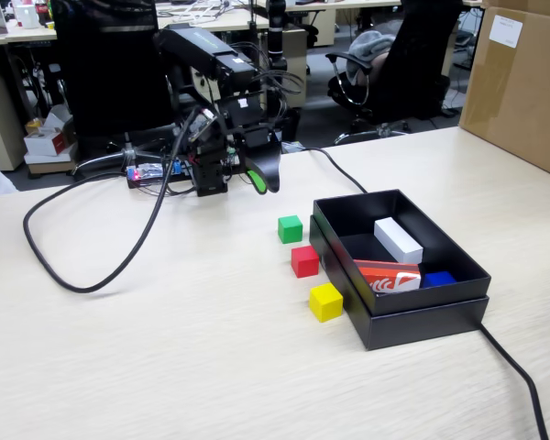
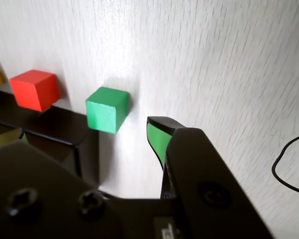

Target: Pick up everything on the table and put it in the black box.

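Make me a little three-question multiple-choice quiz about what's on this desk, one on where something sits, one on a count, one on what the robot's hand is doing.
1. Where do the three small cubes sit?
A. inside the black box
B. on the table beside the black box
C. on the brown carton

2. How many small cubes are outside the box?
A. one
B. three
C. five

3. What is the end effector holding?
A. nothing
B. the red cube
C. the white block

Answers: 1 B, the green cube, red cube and yellow cube line the black box on the table. 2 B, three show. 3 A, the end effector hangs empty above the table.
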### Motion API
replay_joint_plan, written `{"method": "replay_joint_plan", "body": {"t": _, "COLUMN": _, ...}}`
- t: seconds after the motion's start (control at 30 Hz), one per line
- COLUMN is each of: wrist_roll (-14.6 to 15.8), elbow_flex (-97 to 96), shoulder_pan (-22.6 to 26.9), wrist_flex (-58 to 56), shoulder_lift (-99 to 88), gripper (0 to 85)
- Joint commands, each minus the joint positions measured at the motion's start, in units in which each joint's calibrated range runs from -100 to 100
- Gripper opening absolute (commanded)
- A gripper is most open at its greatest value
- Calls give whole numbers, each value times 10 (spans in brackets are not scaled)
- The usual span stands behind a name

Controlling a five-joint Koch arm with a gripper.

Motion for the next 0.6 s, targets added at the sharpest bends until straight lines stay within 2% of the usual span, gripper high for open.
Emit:
{"method": "replay_joint_plan", "body": {"t": 0.0, "wrist_roll": 10, "elbow_flex": 51, "shoulder_pan": 5, "wrist_flex": 8, "shoulder_lift": 51, "gripper": 475}}
{"method": "replay_joint_plan", "body": {"t": 0.57, "wrist_roll": 24, "elbow_flex": 76, "shoulder_pan": 14, "wrist_flex": 86, "shoulder_lift": 271, "gripper": 475}}
